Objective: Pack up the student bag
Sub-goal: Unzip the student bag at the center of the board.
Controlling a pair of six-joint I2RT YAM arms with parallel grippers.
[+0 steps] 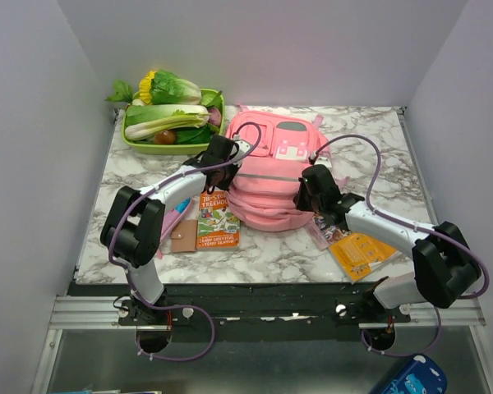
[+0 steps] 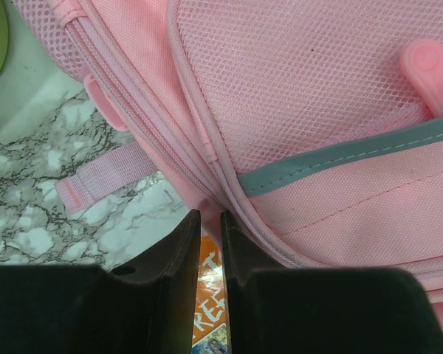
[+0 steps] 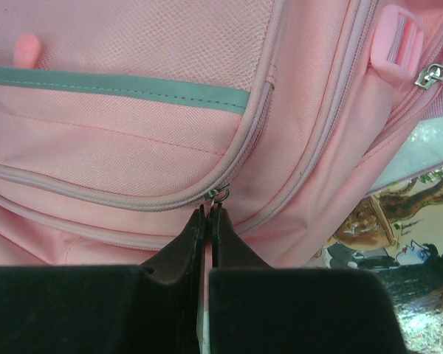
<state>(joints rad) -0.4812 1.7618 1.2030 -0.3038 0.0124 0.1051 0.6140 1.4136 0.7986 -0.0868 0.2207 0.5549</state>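
Note:
The student bag [image 1: 271,168] is a large pink backpack lying in the middle of the marble table. My left gripper [image 1: 228,151] is at the bag's left edge. In the left wrist view the left gripper [image 2: 210,215] stands nearly shut, still closing on a fold of the pink bag [image 2: 317,96]. My right gripper [image 1: 314,191] is at the bag's right side. In the right wrist view the right gripper [image 3: 209,209] is shut on the zip pull hanging from a metal slider [image 3: 219,194] on a curved pocket zip.
An orange Treehouse book [image 1: 218,220] lies left of the bag's front, with a pink-and-blue pencil case [image 1: 177,213] and a brown wallet beside it. Another orange book [image 1: 360,251] lies at the right. A green tray [image 1: 148,148] of vegetables stands at the back left.

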